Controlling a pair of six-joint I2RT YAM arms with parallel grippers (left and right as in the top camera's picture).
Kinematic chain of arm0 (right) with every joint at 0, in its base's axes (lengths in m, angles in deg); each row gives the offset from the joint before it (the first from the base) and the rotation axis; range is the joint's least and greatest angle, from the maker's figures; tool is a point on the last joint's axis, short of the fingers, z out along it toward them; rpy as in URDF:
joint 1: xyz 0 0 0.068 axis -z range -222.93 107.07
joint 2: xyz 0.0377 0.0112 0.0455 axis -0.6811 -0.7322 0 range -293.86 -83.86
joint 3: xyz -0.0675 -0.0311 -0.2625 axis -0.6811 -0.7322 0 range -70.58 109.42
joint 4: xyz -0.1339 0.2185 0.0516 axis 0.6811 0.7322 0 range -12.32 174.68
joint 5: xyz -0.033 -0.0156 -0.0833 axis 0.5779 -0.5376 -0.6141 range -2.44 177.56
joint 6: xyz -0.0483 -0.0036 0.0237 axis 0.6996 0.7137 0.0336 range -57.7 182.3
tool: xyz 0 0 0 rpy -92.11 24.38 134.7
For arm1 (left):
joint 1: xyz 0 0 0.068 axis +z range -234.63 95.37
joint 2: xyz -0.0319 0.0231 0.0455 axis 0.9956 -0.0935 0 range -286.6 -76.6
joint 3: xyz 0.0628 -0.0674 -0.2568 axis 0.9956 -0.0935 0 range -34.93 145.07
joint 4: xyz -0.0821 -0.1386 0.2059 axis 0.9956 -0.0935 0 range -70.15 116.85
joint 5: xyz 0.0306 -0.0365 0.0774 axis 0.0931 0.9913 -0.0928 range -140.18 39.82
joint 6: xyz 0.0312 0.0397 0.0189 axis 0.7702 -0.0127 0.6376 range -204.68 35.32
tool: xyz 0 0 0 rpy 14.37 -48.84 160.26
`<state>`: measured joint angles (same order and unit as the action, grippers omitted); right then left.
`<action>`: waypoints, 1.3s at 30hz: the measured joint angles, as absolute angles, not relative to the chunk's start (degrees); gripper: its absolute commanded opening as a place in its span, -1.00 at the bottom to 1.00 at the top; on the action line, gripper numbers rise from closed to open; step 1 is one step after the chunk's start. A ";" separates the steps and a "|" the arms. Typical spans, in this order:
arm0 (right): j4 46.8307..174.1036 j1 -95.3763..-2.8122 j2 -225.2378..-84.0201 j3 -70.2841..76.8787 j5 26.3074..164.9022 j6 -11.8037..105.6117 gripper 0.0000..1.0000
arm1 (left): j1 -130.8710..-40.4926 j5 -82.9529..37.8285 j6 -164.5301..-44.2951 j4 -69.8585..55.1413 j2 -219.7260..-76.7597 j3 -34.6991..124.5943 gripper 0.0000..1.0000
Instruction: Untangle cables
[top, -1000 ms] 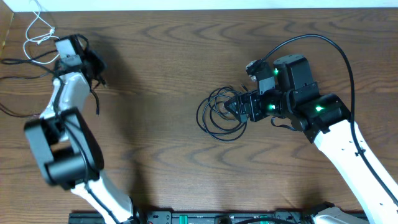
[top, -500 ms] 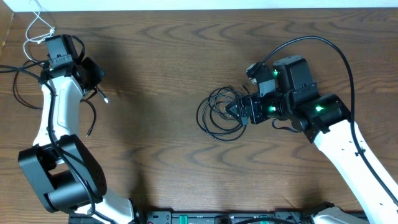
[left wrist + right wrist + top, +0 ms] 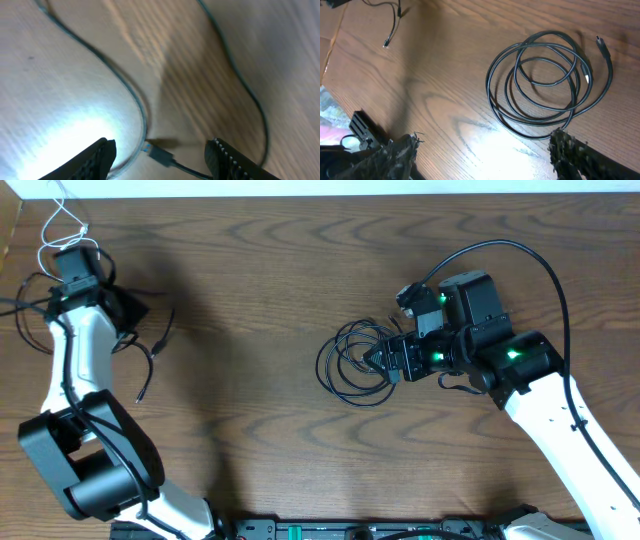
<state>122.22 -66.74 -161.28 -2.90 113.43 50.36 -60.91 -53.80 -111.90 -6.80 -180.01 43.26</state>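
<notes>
**A:** How is the left hand (image 3: 161, 146) held?

**B:** Its fingers (image 3: 95, 160) are spread apart and nothing is clamped. A thin black cable (image 3: 140, 107) is laid on the table (image 3: 60, 75) under the hand. The cable's small plug (image 3: 160, 156) is seen in the gap between the two fingers, apart from both. A second black strand (image 3: 245, 90) is curved ahead of the other finger.

**A:** Where is the white cable (image 3: 80, 227) found?

**B:** It is seen from overhead, just beyond that hand, at the far edge of the table. Black loops (image 3: 30, 315) are spread close around the hand.

**A:** And the right hand (image 3: 485, 136)?

**B:** Its fingers (image 3: 390, 155) are also held wide, and nothing is gripped. The coiled black cable (image 3: 545, 84) is laid flat in several loops directly ahead of the fingertips. Its nearest loop is brought close to one fingertip, but whether they touch cannot be told. One plug end (image 3: 600, 42) is left lying outside the coil, on the side far from the hand.
</notes>
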 measured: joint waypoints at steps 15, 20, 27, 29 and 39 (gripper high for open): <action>122.22 -66.74 -161.28 -2.90 113.43 50.36 0.69 | -57.04 -51.87 -112.60 -10.19 -187.95 43.20 0.26; 122.24 -66.74 -161.28 -2.90 113.45 50.36 0.69 | -57.04 -47.33 -112.79 -8.83 -190.68 43.20 0.25; 122.24 -66.74 -161.28 -2.90 113.43 50.36 0.71 | -57.04 -44.44 -113.32 -7.15 -192.93 43.20 -0.26; 122.24 -66.74 -161.28 -2.90 113.43 50.36 0.71 | -57.04 -43.22 -113.10 -6.56 -193.54 43.20 -0.33; 122.26 -66.74 -161.28 -2.90 113.45 50.36 0.70 | -57.08 -34.80 -116.66 0.26 -194.48 43.20 -0.56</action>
